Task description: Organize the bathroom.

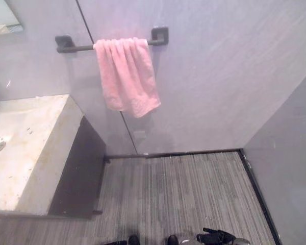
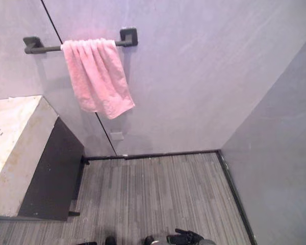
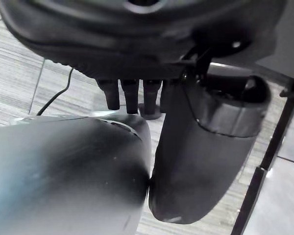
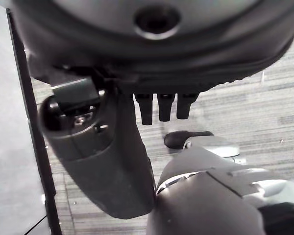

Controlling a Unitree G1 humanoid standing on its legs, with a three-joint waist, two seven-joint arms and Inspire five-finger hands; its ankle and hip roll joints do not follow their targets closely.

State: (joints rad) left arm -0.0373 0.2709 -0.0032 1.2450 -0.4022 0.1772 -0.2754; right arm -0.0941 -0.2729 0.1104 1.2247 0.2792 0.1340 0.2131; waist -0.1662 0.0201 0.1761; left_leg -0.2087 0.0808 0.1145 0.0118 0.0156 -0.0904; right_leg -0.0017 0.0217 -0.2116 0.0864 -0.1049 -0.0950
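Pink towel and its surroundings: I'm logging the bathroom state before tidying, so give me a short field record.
towel: pink towel draped over the dark wall bar, bunched toward the bar's right end, lower edge slanted
sink: pale counter basin at the left, dark side panel
floor: grey striped floor
left hand: open, holds nothing
right hand: open, holds nothing

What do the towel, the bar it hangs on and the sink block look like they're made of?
Towel: soft pink terry-like cloth, judging by its nap and folds.
Bar: dark matte metal, probably coated, with square wall mounts.
Sink block: pale stone or cast concrete by its look, matte and blotchy with stains, above a dark flat side panel.
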